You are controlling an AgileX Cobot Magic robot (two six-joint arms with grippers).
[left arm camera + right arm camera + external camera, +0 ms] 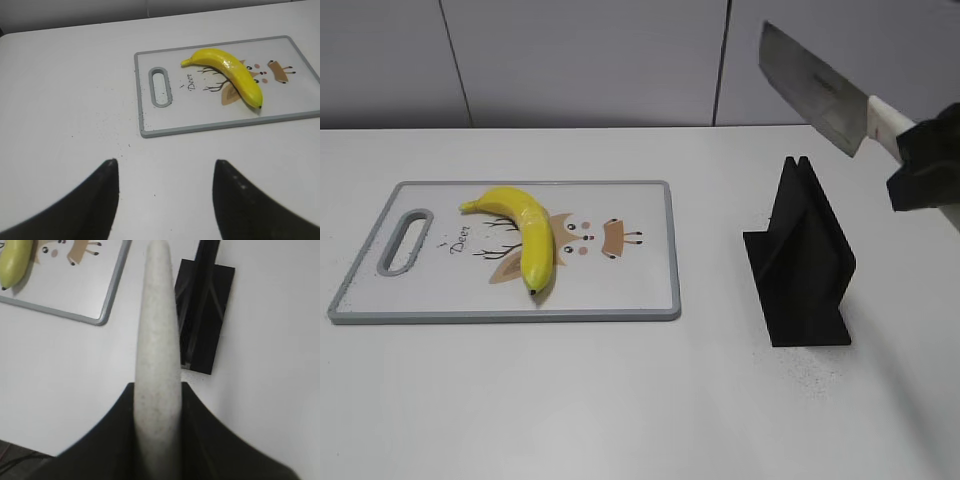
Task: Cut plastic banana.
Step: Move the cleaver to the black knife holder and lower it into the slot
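Note:
The plastic banana [525, 236] is glossy yellow and lies whole on the white cutting board [640, 280], left of its middle. It also shows in the left wrist view [230, 75] and at the top left edge of the right wrist view [12, 262]. My right gripper [920, 160] is shut on the white handle of a cleaver [815, 88] and holds it high at the right, above the black knife stand [805, 262], blade pointing up and left. The handle [157, 350] runs up the middle of the right wrist view. My left gripper [165, 167] is open and empty over bare table, well short of the board [150, 125].
The black knife stand [202, 315] stands right of the board, its slot empty. The board [107, 310] has a grey rim and a handle hole [408, 240] at its left end. A grey wall runs behind the white table.

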